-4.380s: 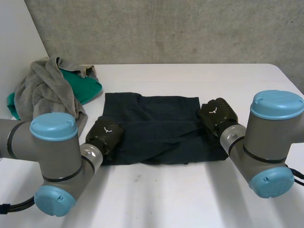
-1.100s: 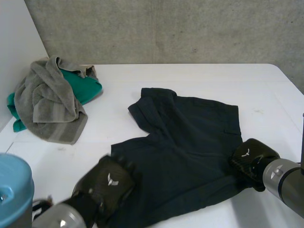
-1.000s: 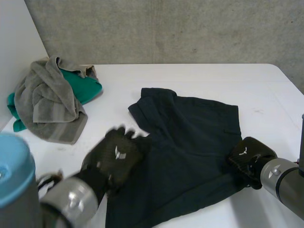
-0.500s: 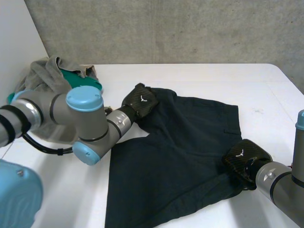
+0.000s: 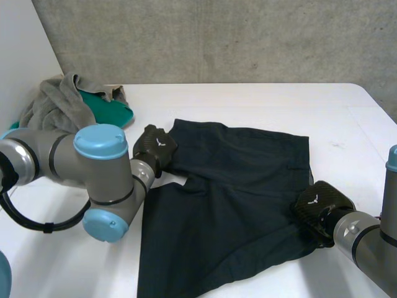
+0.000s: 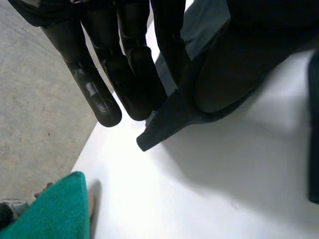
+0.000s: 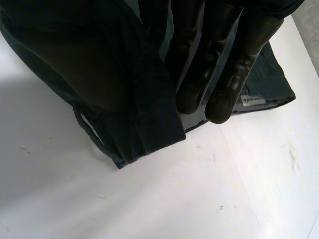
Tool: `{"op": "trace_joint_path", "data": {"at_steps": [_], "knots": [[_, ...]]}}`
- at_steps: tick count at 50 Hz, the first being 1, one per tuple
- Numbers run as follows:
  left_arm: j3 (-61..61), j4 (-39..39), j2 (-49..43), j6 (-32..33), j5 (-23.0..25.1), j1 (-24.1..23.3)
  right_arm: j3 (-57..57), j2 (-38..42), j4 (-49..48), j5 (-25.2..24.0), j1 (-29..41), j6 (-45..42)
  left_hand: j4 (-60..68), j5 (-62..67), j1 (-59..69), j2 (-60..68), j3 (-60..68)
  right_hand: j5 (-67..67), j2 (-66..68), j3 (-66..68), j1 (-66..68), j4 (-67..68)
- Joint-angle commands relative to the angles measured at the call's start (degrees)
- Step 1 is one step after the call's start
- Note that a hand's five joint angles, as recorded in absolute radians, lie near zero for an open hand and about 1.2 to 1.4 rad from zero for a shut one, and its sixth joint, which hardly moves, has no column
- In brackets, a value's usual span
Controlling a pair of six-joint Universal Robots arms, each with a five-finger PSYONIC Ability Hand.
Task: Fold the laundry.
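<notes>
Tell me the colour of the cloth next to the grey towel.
The cloth is green, best seen in the head view.

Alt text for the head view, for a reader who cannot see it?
Dark shorts lie spread on a white table, the left hand holding their far left corner and the right hand holding their right edge. A grey towel and a green cloth are heaped at the table's far left.

White bench [image 5: 248,99]: flat, with a small dark mark near its right edge. Grey concrete wall [image 5: 217,37]: behind the bench's far edge. White panel [image 5: 25,56]: far left. Crumpled grey towel [image 5: 53,102]: far-left corner of the bench, lying partly over a green cloth [image 5: 108,113].
</notes>
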Motion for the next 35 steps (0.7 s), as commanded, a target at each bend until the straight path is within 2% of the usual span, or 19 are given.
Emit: {"op": "trace_joint_path", "data": {"at_steps": [1,5,10,14,15,16,18,19,20,23,30,35], "knots": [[-0.93,-0.18,-0.10,-0.60,-0.39,-1.26,-0.05,-0.03,-0.93,0.06,0.22,0.09,11.45,13.76,15.06,11.62,11.95,13.12,12.49,11.54,23.04,11.71],[-0.93,-0.35,-0.10,-0.51,-1.61,-1.26,0.03,0.06,-1.02,0.15,-0.05,0.79,11.45,13.76,15.06,11.62,11.95,13.12,12.49,11.54,23.04,11.71],[0.30,-1.93,-0.10,0.02,-7.67,-1.00,-0.05,-0.03,-1.11,0.15,-0.13,2.99,11.45,13.76,15.06,11.62,11.95,13.12,12.49,11.54,23.04,11.71],[0.74,-3.34,-0.10,-0.60,-8.56,-1.35,-0.14,-0.03,-1.11,0.15,-0.05,3.17,8.48,10.78,12.08,8.65,8.98,13.12,12.49,11.54,23.04,11.71],[0.66,-3.43,-0.10,-0.69,-8.47,-1.44,-0.14,-0.03,-1.20,0.15,-0.05,3.17,2.95,5.26,6.55,3.12,3.45,13.12,12.49,11.54,23.04,11.71],[0.48,-3.60,-0.10,-0.86,-8.12,-1.79,-0.14,-0.03,-1.28,0.06,0.04,3.34,-18.09,-15.78,-14.48,-17.92,-17.59,13.12,12.49,11.54,23.04,11.71],[0.57,-3.69,0.07,-1.39,-7.68,-2.58,-0.23,-0.03,-1.81,0.15,0.13,3.87,-44.59,-42.28,-40.98,-44.42,-44.09,13.12,12.49,11.54,23.04,11.71],[0.57,-3.78,0.25,-1.83,-7.42,-2.84,-0.32,-0.03,-2.16,0.15,0.13,4.22,-52.20,-49.90,-48.60,-52.03,-51.70,13.12,12.49,11.54,23.04,11.71],[0.39,-4.04,1.38,-2.87,-7.16,-3.19,-0.32,-0.03,-2.43,0.15,0.13,4.66,-54.11,-51.80,-50.51,-53.94,-53.61,13.12,12.49,11.54,23.04,11.71],[-0.22,-4.57,4.72,-5.25,-7.15,-2.93,-0.76,-0.03,-4.53,-0.02,0.04,7.47,-54.30,-51.99,-50.69,-54.13,-53.80,13.12,12.49,11.54,23.04,11.71],[-6.28,-10.63,16.15,-17.29,-6.02,-1.35,-2.07,1.90,-5.94,-0.81,-0.13,15.03,-52.96,-50.65,-49.35,-52.79,-52.46,13.12,12.49,11.54,23.04,11.71],[-16.36,-15.98,26.06,-25.46,-1.72,-1.61,-2.78,2.96,-6.12,-1.60,-0.31,18.72,-41.89,-39.58,-38.28,-41.72,-41.39,13.12,12.49,11.54,23.04,11.71]]}}
